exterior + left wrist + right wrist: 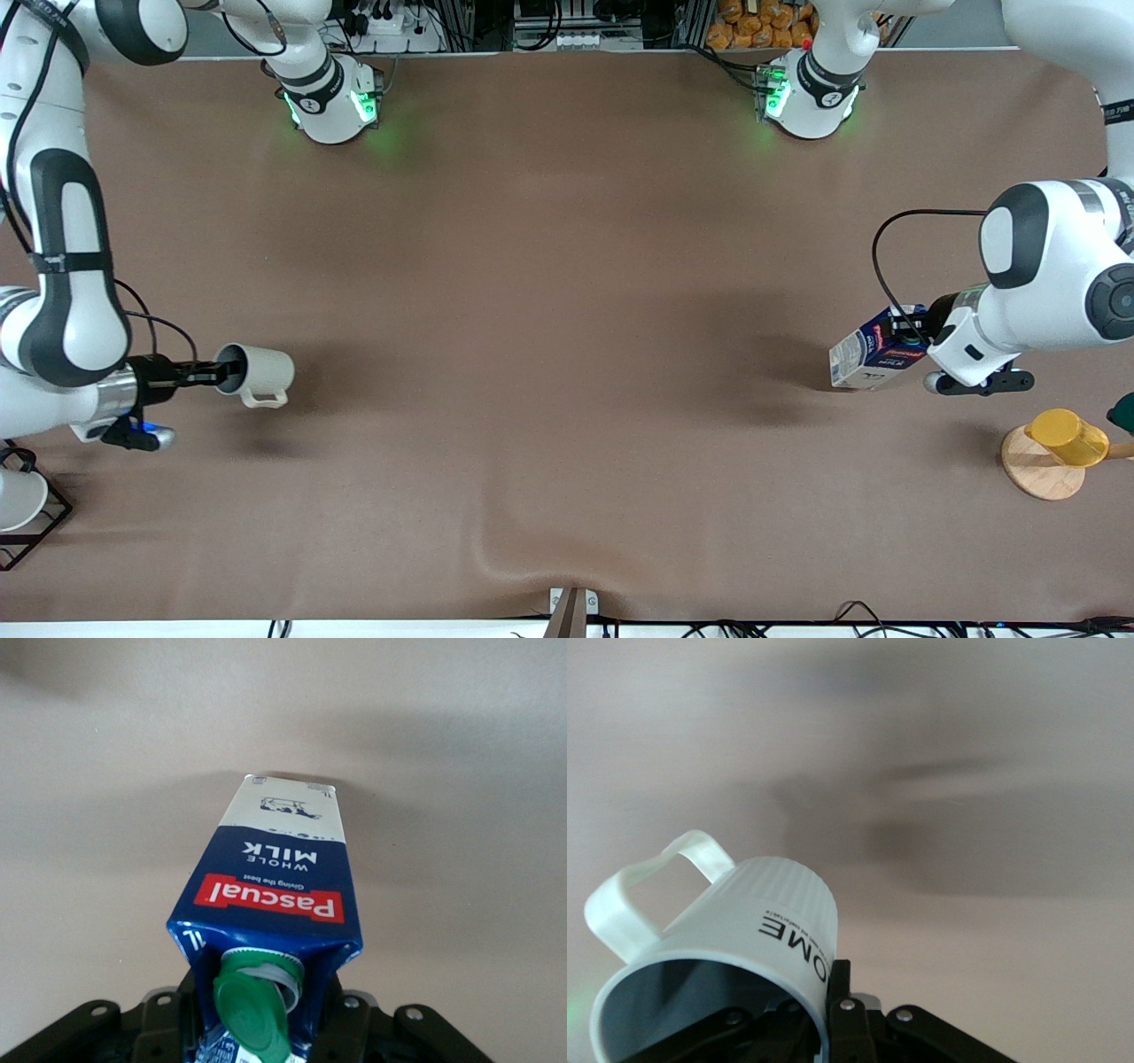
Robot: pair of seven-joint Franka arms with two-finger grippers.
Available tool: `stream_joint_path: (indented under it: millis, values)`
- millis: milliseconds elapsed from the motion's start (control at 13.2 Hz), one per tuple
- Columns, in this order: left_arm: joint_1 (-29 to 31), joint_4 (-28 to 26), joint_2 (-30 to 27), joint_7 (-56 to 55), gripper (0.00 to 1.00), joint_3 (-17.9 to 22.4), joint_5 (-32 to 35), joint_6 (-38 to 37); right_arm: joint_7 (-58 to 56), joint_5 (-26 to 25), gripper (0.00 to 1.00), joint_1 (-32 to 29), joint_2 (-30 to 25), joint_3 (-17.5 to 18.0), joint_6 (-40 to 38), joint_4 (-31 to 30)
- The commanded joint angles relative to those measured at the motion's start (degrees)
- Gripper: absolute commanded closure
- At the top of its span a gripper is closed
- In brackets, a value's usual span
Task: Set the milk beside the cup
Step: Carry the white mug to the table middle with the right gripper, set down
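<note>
Your right gripper [211,373] is at the right arm's end of the table [549,354], jaws clamped on the rim of the cup [257,375]. The cup is carried tipped on its side in the air, mouth toward the gripper, handle toward the front camera. In the right wrist view the cup [726,948] shows a ribbed wall, grey inside and dark lettering. A white cup [18,499] sits in a black rack [35,532] nearby. Your left gripper [921,341] is at the left arm's end, jaws closed on the milk [873,354] at its cap end. The milk [275,904] is tilted, white base pointing toward the cup, well apart from it. You can't tell if it touches the table. A yellow cup [1067,437] hangs on a wooden stand [1036,470], nearer the camera.
</note>
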Motion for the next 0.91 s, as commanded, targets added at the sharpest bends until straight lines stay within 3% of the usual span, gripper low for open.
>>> stream_joint_path:
  millis: [0,378,681,832]
  values:
    - [-0.59,0.73,-1.71,-1.73,0.49,-0.05,1.01,-0.79,1.55,0.27,1.00,0.50,0.15,6.61,0.23,1.24]
    - [-1.03,4.07,-1.70,-3.49,0.49,-0.23,1.80,-8.43,2.25,0.01,1.00,12.87,0.24,6.89,9.09,1.06]
    - [-0.86,4.60,-3.63,-10.60,0.49,-4.35,1.98,-10.72,10.85,0.44,1.00,21.66,0.33,6.98,20.60,0.63]
    - [-0.68,4.60,-4.08,-12.46,0.49,-5.15,1.98,-11.86,15.42,0.27,1.00,25.97,0.94,6.89,21.85,0.63]
